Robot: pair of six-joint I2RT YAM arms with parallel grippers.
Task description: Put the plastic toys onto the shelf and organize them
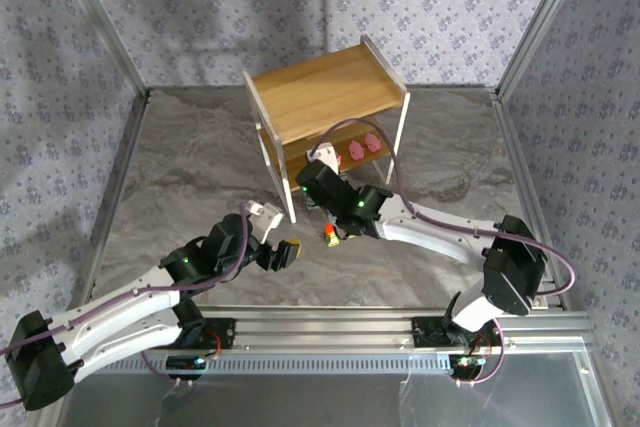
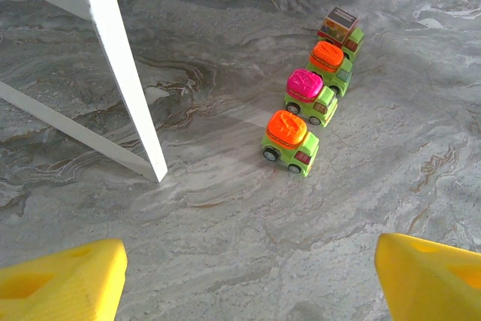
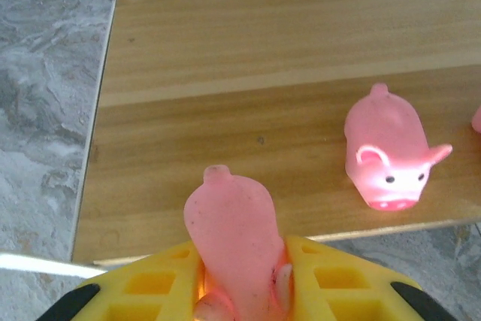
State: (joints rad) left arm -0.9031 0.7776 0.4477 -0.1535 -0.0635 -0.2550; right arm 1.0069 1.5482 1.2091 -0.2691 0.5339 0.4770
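Note:
My right gripper (image 3: 240,291) is shut on a pale-pink pig toy (image 3: 231,231), tail end forward, at the front edge of the shelf's lower board (image 3: 225,50). Another pink pig (image 3: 387,152) stands on that board to the right, and the edge of a third (image 3: 476,119) shows beyond it. From above, the right gripper (image 1: 322,162) sits at the wooden shelf (image 1: 325,92), with pigs (image 1: 355,152) on the lower tier. My left gripper (image 2: 252,283) hangs open over bare table. Ahead of it, several yellow-green trucks stand in a row, the nearest orange-topped (image 2: 289,140), then magenta-topped (image 2: 310,95).
A white shelf leg (image 2: 120,73) slants down just left of the truck row. Metal frame rails and patterned walls (image 1: 90,97) close in the marbled table (image 1: 200,167). The left gripper (image 1: 290,252) hovers near the table's front middle, beside a truck (image 1: 331,235).

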